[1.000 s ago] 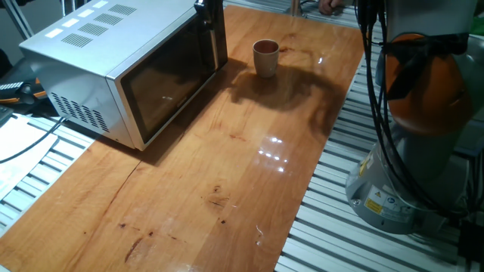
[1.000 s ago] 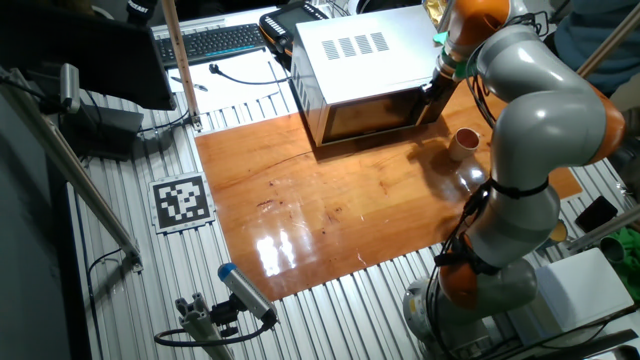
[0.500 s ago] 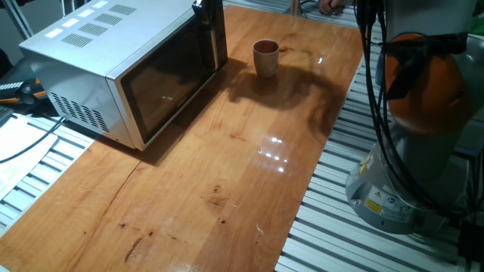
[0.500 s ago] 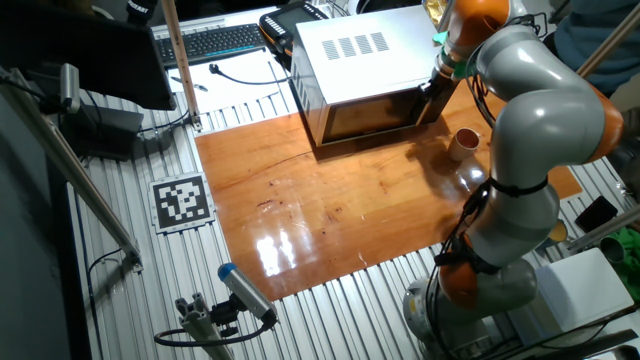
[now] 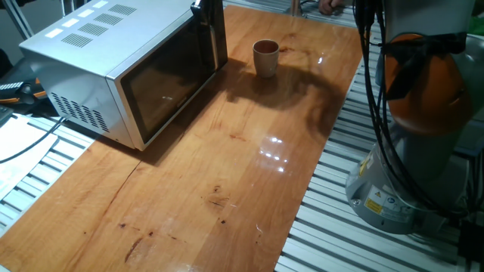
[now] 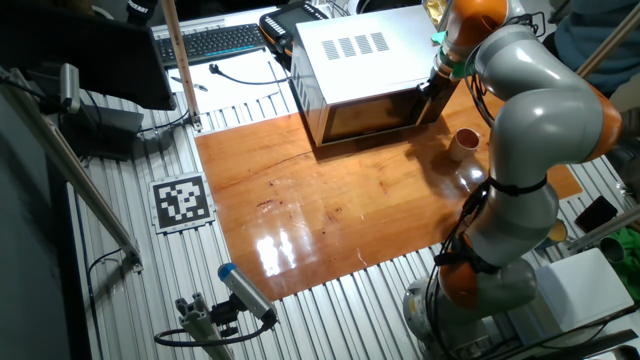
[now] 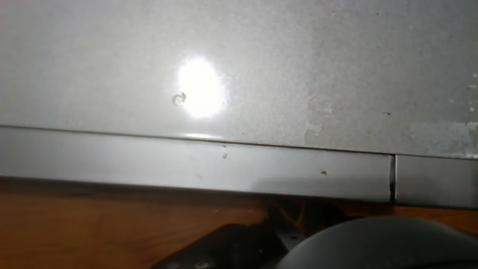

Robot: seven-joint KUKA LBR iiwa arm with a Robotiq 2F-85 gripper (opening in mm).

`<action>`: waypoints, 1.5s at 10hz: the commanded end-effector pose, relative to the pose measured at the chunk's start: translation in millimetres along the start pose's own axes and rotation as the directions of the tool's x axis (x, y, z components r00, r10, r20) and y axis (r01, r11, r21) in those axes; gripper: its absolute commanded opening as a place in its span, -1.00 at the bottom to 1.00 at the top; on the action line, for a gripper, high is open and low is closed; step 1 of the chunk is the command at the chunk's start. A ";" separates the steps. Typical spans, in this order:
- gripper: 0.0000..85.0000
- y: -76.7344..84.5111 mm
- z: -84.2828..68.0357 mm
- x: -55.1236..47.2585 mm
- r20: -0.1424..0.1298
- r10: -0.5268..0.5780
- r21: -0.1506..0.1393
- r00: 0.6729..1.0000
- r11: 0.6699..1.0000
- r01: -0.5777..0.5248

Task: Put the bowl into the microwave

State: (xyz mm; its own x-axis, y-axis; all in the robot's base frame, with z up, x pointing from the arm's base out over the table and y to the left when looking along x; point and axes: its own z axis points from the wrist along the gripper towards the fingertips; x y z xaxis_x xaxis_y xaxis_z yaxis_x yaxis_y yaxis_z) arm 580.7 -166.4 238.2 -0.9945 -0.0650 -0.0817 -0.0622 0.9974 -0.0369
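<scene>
**Bowl upright on the table, tool at the microwave's handle end**

The table (image 5: 227, 174) is a glossy wooden top with a long bare stretch at its near end. Farther along stands the bowl (image 5: 265, 57), a small cup-shaped vessel, pale cream outside and reddish-brown inside, with a round rim. It sits upright with its mouth facing up, so its long axis is vertical, and nothing touches it.

The microwave (image 5: 113, 68) lies left of the bowl in this view: a large silver-white box with vent slots on top and on its side and a dark glass door that is shut. Its long axis runs along the table, with the door facing the middle of the tabletop.

The tool (image 5: 209, 15) is at the far end of that door, by the dark vertical handle, close against the microwave. The bowl stands apart from it, a little to the side on open wood. In the other fixed view the bowl (image 6: 466, 143) sits beyond the microwave's (image 6: 365, 60) corner, below the arm.

The hand view shows only a grey panel, wood and a dark blur; I cannot tell how far the tool is open or whether it grips anything.
</scene>
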 end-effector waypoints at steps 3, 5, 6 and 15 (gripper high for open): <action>-1.00 0.7 0.3 0.0 -0.012 -0.023 -0.016 1.000 1.000 0.023; -1.00 0.3 0.1 0.2 -0.007 -0.030 -0.002 1.000 1.000 0.030; -1.00 -0.2 0.1 0.8 -0.001 -0.037 0.003 0.999 0.999 0.037; -1.00 2.6 -5.8 22.1 0.013 -0.035 0.032 0.999 0.999 0.034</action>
State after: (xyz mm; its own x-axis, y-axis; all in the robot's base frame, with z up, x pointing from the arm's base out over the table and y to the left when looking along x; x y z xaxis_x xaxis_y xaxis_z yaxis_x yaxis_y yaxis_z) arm 558.4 -164.9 242.2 -0.9906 -0.0998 -0.0937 -0.0933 0.9931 -0.0716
